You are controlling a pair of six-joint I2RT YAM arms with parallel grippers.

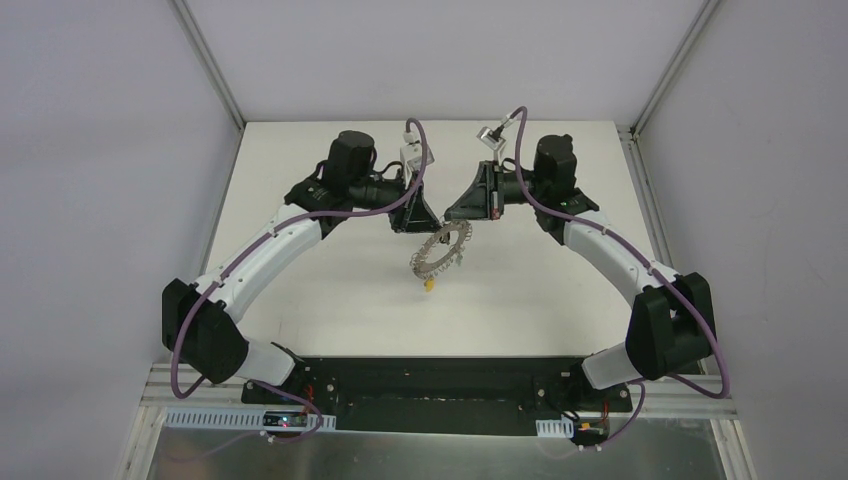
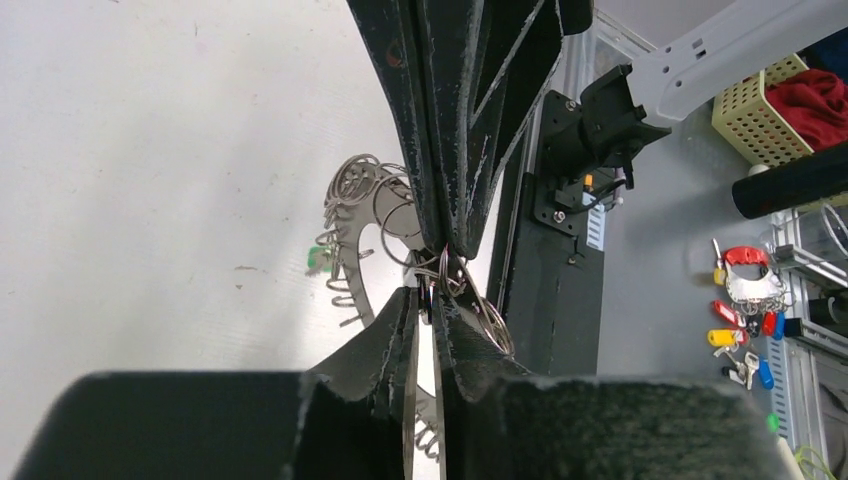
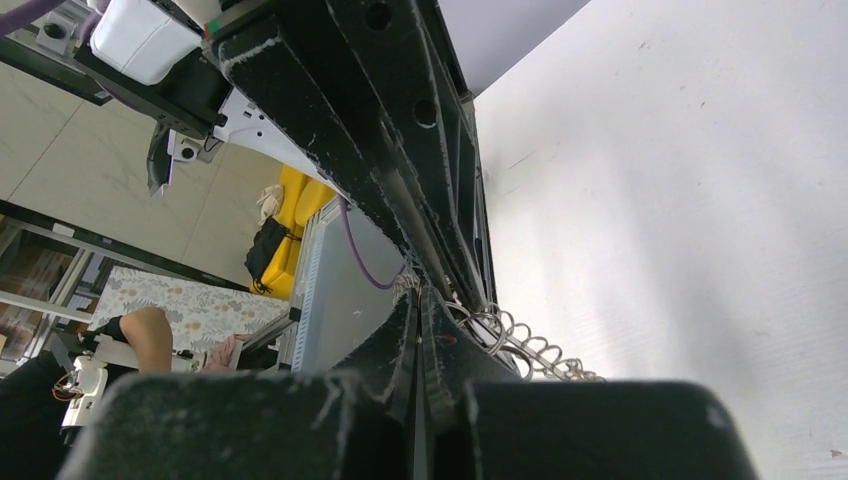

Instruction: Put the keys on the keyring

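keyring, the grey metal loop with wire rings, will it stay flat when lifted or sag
Likely sags: the grey metal keyring loop hangs tilted below the right gripper, not level. Its small wire rings and yellow-orange key dangle, so expect swinging and snagging. Probably light: a fingertip pinch carries it.

**Legible text, labels, brands, numbers, signs:** none in any view.

- Small coloured plastic tags [image 2: 722,337] (red, yellow, blue, at the right edge of the left wrist view): too small to read.
- White plastic box [image 3: 140,40], upper left of the right wrist view: only a blank face shows.
- Black metal bracket with screws [image 2: 575,175]: no readable marking.
- White worktop [image 1: 330,290]: unmarked.
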